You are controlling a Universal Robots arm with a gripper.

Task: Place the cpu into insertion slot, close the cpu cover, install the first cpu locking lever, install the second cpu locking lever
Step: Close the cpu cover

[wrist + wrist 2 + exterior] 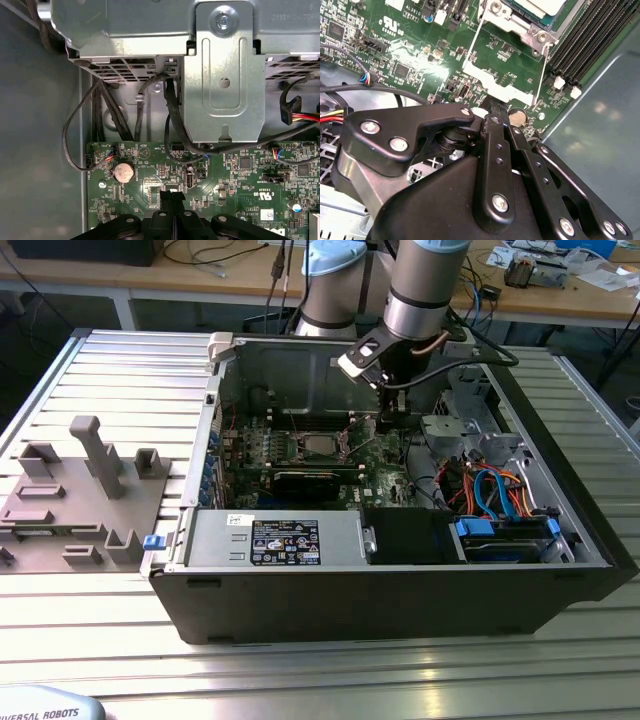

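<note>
1. Gripper (172, 195): fingers pressed together, nothing between them, tips low over the motherboard (235, 175), just beside its coin cell (123, 171)
2. cpu (540, 5) lies in the socket mid-motherboard, with the silvery cpu cover (517, 25) open
3. The open cpu cover's two thin arms reach from the socket across the motherboard toward the gripper

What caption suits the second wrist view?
Shut pincer above the green motherboard near a coin cell battery; beyond it the cpu sits in its socket, the silvery cpu cover open.
</note>
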